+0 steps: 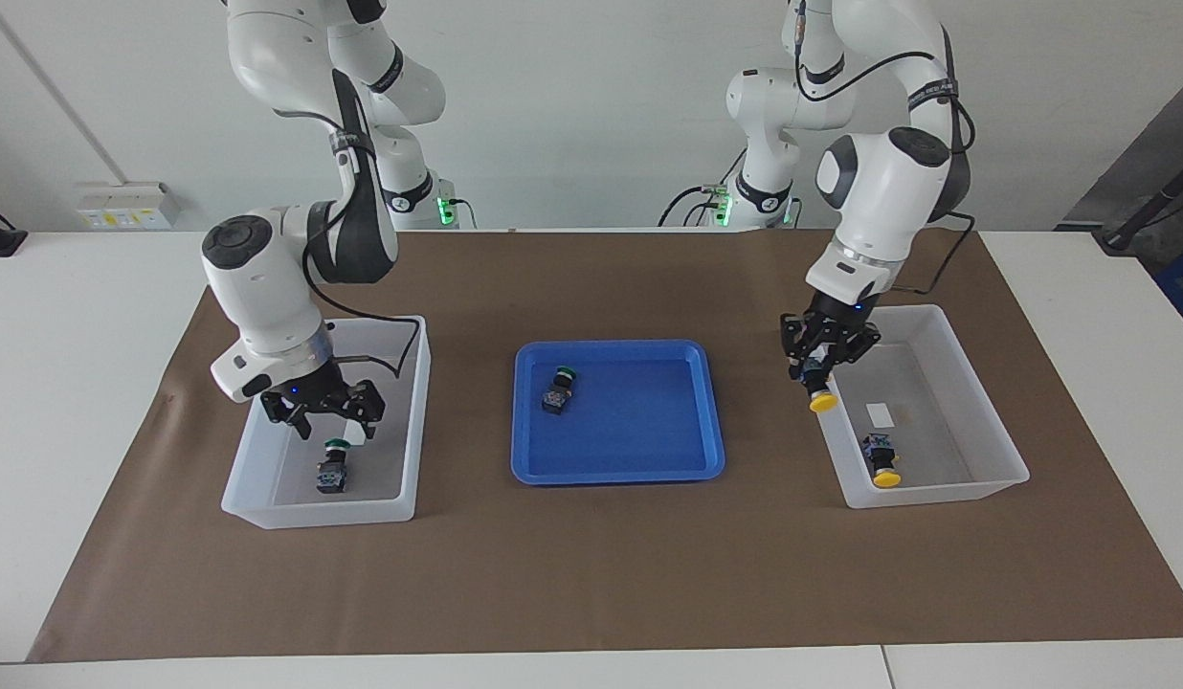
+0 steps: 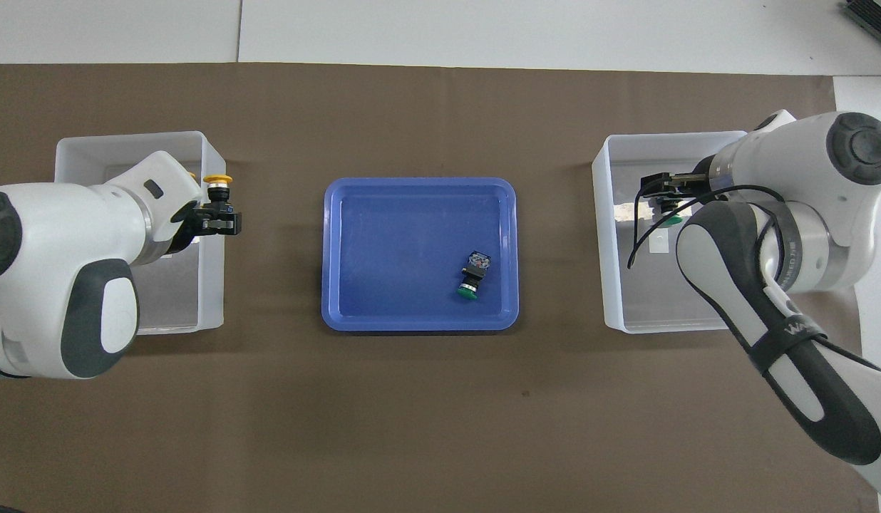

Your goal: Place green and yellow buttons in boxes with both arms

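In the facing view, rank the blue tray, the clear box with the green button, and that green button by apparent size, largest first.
1. Clear box, though the blue tray looks close to it.
2. Blue tray.
3. Green button, plainly smallest.

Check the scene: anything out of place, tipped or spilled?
Nothing stands out. One green button lies on its side in the blue tray, another sits in the box under the open right gripper. The left gripper holds a yellow button over the other box's edge.
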